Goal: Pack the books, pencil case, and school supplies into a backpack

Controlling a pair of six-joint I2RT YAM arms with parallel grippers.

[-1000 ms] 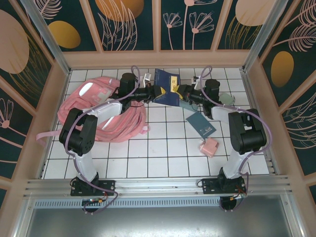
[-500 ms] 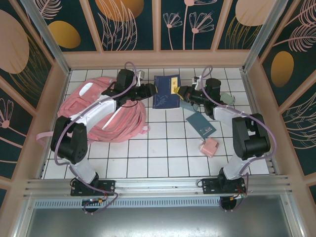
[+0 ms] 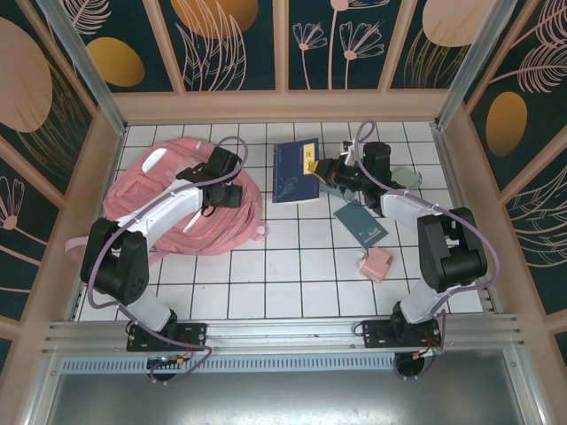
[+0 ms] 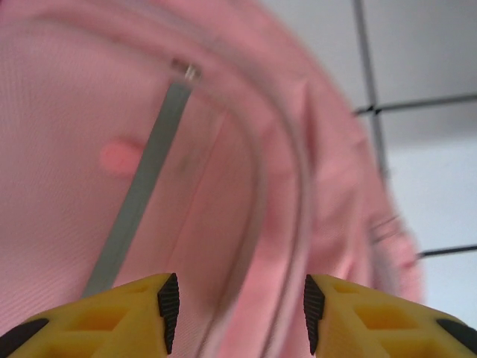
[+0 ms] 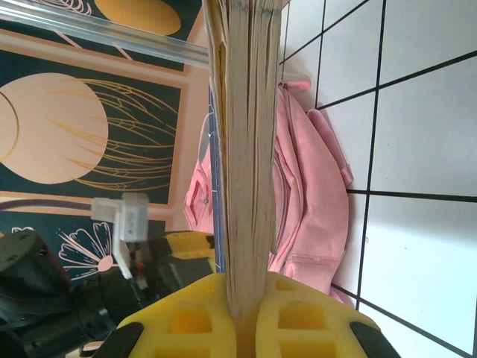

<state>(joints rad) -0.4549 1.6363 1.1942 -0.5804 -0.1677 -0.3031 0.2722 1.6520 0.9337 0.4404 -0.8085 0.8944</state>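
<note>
Our left gripper (image 4: 237, 313) has withdrawn, half-open, over the backpack (image 4: 112, 149); right gripper (image 5: 242, 298) pinches the books (image 3: 295, 171), at its nine o'clock, long axis twelve-to-six.

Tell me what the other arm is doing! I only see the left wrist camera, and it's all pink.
Observer: The right gripper is shut on the books, pinching their edge.
Operator: Where are they?
Observer: Right of the backpack, with a gap between them.
Operator: Anything else out there?
Observer: A teal pad and a pink block lie on the table, on the right side.
</note>
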